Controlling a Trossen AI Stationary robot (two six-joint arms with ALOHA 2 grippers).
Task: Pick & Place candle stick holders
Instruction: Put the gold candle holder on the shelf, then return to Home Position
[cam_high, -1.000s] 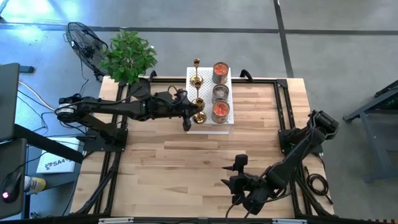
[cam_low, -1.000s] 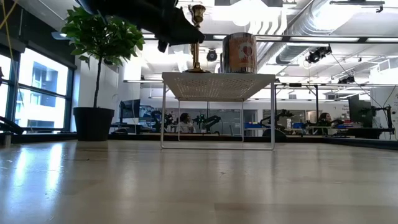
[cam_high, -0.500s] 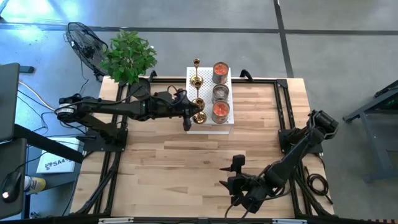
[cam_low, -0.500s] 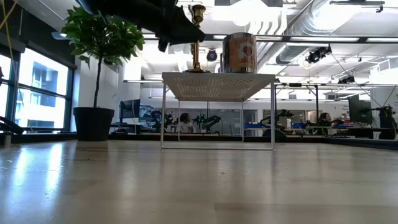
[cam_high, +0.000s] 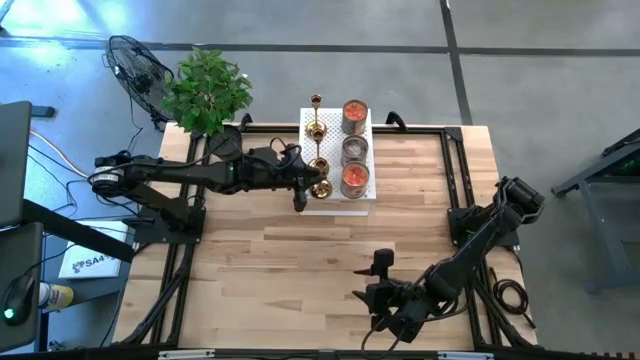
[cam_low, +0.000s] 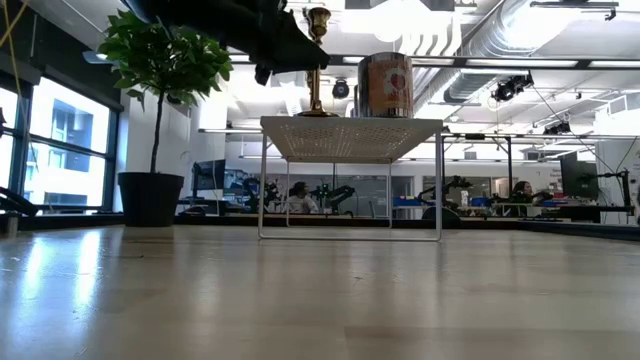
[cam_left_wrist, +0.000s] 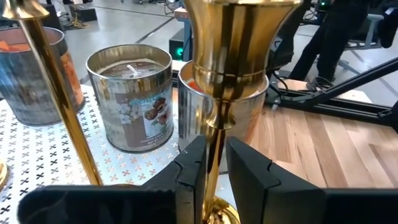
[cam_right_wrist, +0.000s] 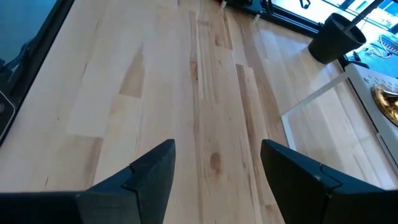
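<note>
Tipping is the risk: the left hand (cam_left_wrist: 214, 171) pinches the slim stem of the nearest shiny gold-brass candlestick holder (cam_left_wrist: 221, 93) on the white perforated stand (cam_high: 335, 205), close beside a metal candle tin (cam_left_wrist: 132, 96); a skewed lift could knock neighbours. The right hand (cam_right_wrist: 214, 168) waits open over the wooden bench (cam_high: 290, 260).

I see the wooden table (cam_high: 300, 260) carrying a white perforated stand (cam_high: 360, 205) at its far edge, centre.

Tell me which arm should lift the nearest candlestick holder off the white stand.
Left. The left hand is already closed on the stem of that candlestick holder on the white perforated stand. The right hand hangs open over bare table, far from the stand.
</note>
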